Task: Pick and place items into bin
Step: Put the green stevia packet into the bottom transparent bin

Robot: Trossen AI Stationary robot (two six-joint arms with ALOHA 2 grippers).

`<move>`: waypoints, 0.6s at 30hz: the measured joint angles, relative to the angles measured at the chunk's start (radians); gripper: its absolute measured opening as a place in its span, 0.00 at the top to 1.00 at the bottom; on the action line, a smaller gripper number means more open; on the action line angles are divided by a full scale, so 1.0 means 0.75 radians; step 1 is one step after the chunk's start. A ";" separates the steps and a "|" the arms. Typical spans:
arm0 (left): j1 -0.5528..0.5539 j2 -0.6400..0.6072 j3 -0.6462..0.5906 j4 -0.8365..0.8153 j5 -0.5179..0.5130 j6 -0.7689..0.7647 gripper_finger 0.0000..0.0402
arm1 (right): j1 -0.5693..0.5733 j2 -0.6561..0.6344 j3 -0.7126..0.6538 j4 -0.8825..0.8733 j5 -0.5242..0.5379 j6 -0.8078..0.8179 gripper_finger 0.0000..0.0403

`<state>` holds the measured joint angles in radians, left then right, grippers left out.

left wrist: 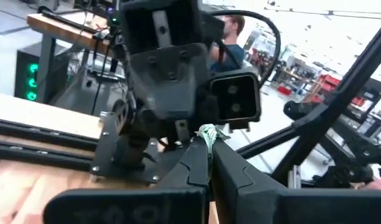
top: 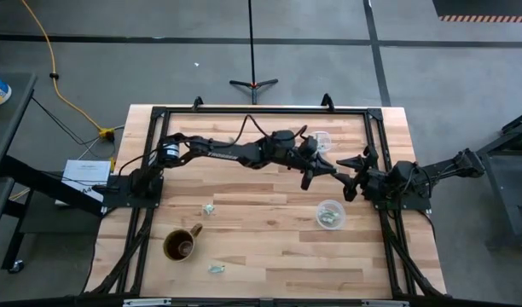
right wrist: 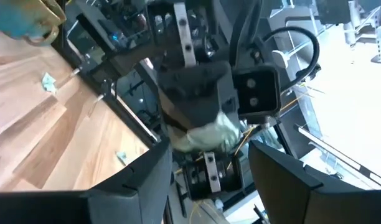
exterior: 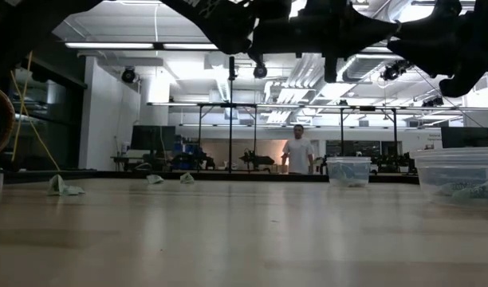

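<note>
Bin (exterior: pixel 459 176) cut by frame edge.

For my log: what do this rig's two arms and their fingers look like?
Both arms are matte black with jointed segments. The left arm carries pale lettering along one link and a silvery joint near its base; dark cables run along it. The left gripper has long, tapered black fingers. The right gripper has broad, flat black fingers.

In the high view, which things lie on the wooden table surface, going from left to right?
Brown mug → green-silver bit → another bit → clear bin holding bits. The two pincers meet above the table and are left out.
</note>
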<state>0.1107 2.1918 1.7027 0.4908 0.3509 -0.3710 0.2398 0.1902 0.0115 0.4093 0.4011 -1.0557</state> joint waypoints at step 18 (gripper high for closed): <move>0.001 0.005 -0.002 -0.029 -0.044 0.009 0.89 | 0.000 0.000 0.001 -0.010 -0.005 0.000 0.68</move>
<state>0.1112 2.1952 1.7016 0.4690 0.3180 -0.3645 0.2398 0.1902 0.0120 0.4015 0.3977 -1.0558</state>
